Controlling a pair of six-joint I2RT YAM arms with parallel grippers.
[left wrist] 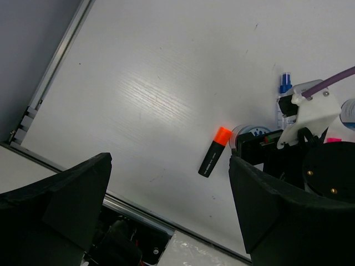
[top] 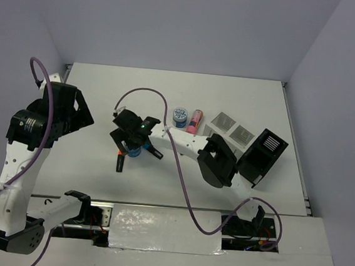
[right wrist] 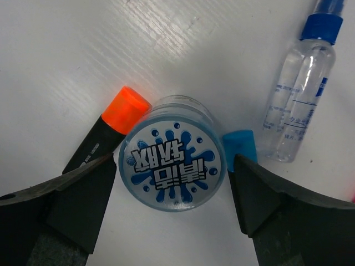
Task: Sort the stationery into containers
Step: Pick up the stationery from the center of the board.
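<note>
A round blue tin [right wrist: 172, 166] with a splash label stands between the fingers of my open right gripper [right wrist: 173, 162], a finger on each side of it. An orange-capped black highlighter [right wrist: 105, 136] lies against the tin's left. A blue cap [right wrist: 240, 145] and a clear blue-capped bottle [right wrist: 299, 88] lie to its right. From above, the right gripper [top: 135, 146] covers this tin, and the orange highlighter [top: 120, 161] pokes out below it. A second blue tin [top: 180, 116] and a pink tube [top: 194, 121] lie farther back. My left gripper [top: 82, 114] hangs open and empty at the left.
The white two-compartment box [top: 233, 127] sits right of the pink tube. The black box [top: 263, 155] stands beyond it, partly behind the right arm's elbow. A purple cable loops over the table's middle. The table's near edge rail [left wrist: 138, 213] shows under the left gripper [left wrist: 169, 166].
</note>
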